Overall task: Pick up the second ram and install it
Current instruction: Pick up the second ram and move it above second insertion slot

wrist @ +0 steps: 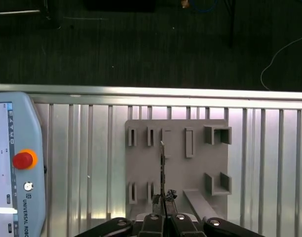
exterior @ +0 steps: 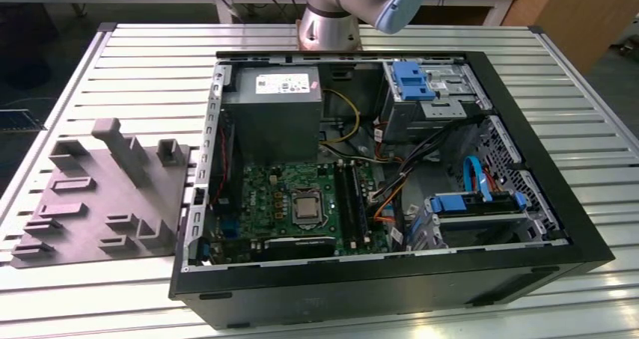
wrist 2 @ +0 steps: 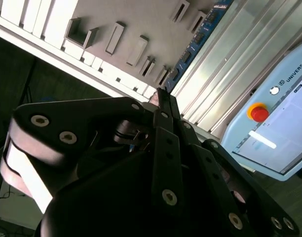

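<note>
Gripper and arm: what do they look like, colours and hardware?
The matte black gripper is built of flat linkage bars joined by silver round-headed bolts, with a pale band at its base. The silver-grey tubular arm carries a light blue joint cap.

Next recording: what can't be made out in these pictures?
The second ram, in the gripper: edge-on in the first wrist view, so its chips are hidden; in the second wrist view its far end runs off the picture's edge.
Memory slots: too small in the exterior view to tell which are filled.
Arm: cut off by the exterior view's top edge.
</note>
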You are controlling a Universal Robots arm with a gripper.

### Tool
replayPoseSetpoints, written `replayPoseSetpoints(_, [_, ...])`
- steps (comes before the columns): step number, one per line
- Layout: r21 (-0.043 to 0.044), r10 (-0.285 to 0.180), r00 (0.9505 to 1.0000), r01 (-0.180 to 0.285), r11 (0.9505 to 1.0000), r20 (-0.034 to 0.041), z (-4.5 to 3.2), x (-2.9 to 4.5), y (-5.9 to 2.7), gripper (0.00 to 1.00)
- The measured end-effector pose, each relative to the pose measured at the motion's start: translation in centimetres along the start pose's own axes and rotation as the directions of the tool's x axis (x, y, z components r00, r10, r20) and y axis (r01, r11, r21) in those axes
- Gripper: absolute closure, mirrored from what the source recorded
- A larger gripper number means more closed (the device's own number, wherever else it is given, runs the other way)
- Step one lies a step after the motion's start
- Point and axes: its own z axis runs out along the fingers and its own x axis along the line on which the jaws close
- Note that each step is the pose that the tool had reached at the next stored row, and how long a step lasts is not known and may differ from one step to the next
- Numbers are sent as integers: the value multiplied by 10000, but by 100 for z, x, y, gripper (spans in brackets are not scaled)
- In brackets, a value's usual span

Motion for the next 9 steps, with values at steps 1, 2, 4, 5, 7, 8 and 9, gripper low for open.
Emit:
replayPoseSetpoints(1, [0,0,10000,0,10000,0,-22,-1,0,88])
replayPoseSetpoints(2, [0,0,10000,0,10000,0,-36,-1,-1,88])
replayPoseSetpoints(4, [1,0,10000,0,10000,1,-41,-2,-1,88])
replayPoseSetpoints(5, [0,-1,10000,1,10000,0,-41,-2,-1,88])
replayPoseSetpoints(7, [1,0,10000,0,10000,0,-42,-2,-1,88])
replayPoseSetpoints(8, [0,0,10000,0,10000,0,-42,-2,-1,88])
replayPoseSetpoints(9, [-2,0,10000,0,10000,-1,-43,-2,-2,88])
